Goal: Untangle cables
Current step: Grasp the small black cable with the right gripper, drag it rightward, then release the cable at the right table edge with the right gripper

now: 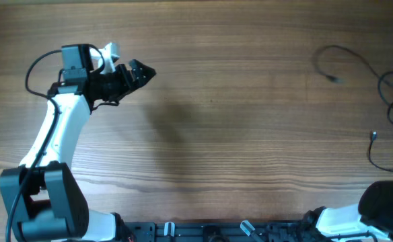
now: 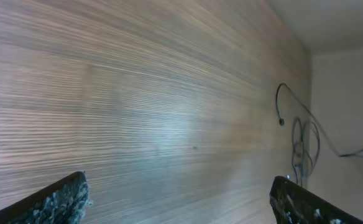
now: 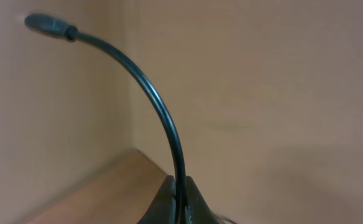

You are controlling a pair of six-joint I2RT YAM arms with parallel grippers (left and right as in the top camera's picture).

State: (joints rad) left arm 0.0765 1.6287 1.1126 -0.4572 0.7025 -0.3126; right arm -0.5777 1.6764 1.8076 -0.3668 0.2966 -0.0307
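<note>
L gripper (image 2: pixel 178 190) hovers over the table (image 1: pixel 237 134), far-left side of it, jaws spread wide, nothing between them, prob. parked out of the way till needed. Tabletop's flat wood, fine straight grain, matte. Cables (image 1: pixel 390 101) sit way over at the table's right edge: very thin black wires in loose overlapping loops, tiny plug ends poking out. R gripper (image 3: pixel 180 202) is pressed tight, pinching one strand (image 3: pixel 164 112), a smooth round glossy wire arcing up to a chunky little plug (image 3: pixel 48 25) above the table's corner. Looks held high to draw it clear of the loops; whether it's free of the rest, can't tell.
</note>
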